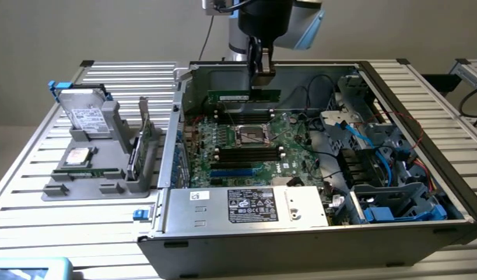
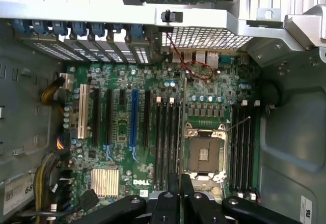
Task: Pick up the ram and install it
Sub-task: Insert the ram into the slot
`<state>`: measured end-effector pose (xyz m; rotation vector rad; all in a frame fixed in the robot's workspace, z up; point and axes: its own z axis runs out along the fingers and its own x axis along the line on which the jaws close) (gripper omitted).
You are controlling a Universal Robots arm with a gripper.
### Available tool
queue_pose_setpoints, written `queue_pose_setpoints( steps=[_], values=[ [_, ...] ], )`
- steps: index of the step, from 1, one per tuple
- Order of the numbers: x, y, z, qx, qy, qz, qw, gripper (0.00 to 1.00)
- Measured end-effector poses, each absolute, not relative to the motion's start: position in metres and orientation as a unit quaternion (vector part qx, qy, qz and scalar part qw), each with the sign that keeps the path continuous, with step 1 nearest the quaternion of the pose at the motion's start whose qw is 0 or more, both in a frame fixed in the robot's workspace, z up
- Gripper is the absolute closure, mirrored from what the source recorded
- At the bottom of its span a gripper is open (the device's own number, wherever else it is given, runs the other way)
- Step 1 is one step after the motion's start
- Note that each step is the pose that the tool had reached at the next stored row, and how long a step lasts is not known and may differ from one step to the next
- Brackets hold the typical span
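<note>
1. I see the gripper [image 1: 262, 81] reaching down from the arm into the open computer case [image 1: 301, 239], over the motherboard [image 1: 246, 160].
2. The fingers are drawn in narrow and clamped on the ram [image 1: 234, 95], gripping its upper edge towards the end on the exterior view's right.
3. The ram hangs level, long side across the case, with its green face turned to the exterior camera.
4. It sits over the bank of black memory slots [image 1: 238, 109] on the near side of the CPU socket [image 1: 252, 135]. It looks clear of them rather than seated, though from this angle I cannot be sure.
5. From the wrist view, the gripper [image 2: 179, 203] looks down on the motherboard [image 2: 122, 132]. 2 banks of black slots flank the CPU socket [image 2: 204, 152], and the fingers line up near the inner edge of 1 bank [image 2: 168, 142].
6. A thin dark strip runs between the fingers there, probably the ram edge-on.
7. On the slatted table [image 1: 67, 224] at the exterior view's left stands a grey holder [image 1: 59, 189], well apart from the gripper. It carries an upright hard drive [image 1: 87, 114] and an upright expansion card [image 1: 145, 137].
</note>
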<state>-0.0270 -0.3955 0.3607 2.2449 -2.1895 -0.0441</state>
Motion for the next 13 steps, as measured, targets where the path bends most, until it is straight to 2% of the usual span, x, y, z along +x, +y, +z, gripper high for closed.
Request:
queue_pose_setpoints(
  steps=[9, 13],
  values=[
    [-0.0227, -0.394, 0.3527, 0.715, -0.699, -0.013, 0.002, 0.87],
    [-0.0225, -0.392, 0.3508, 0.715, -0.699, -0.006, 0.002, 0.87]
  ],
)
